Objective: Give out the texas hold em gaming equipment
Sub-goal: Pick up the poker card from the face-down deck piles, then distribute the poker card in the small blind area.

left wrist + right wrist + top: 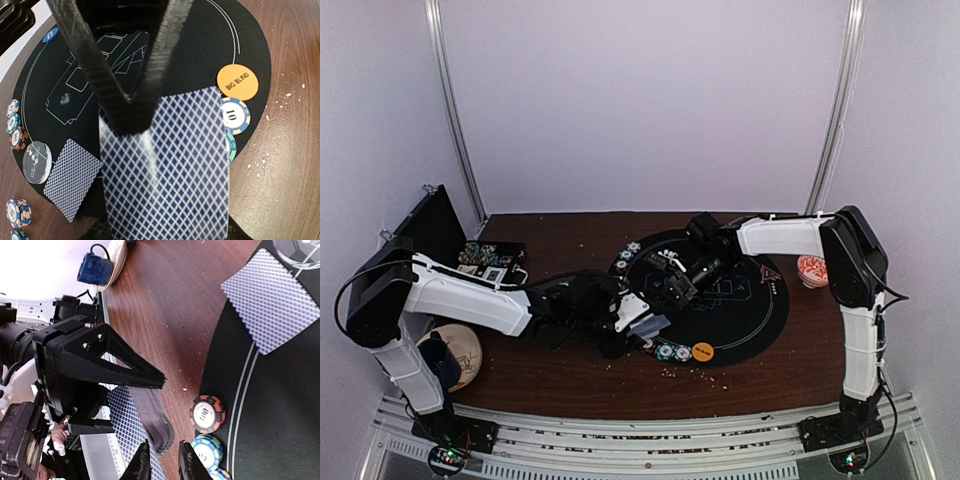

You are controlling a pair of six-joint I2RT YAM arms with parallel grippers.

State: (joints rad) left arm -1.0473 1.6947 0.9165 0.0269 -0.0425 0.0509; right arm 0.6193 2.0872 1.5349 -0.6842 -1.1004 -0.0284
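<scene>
We see the left hand (pixel 131 107) clamped on a thick deck of playing cards with blue diamond-lattice backs (pixel 170 175), held over the round black mat's (pixel 210 45) edge, and the right hand (pixel 164 462) narrowly parted just beside that deck.

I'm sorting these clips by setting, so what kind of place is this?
Probably a robot lab bench staged as a poker table: plain white enclosure walls, a round black mat with white lines, poker chips and an orange Big Blind disc.
</scene>
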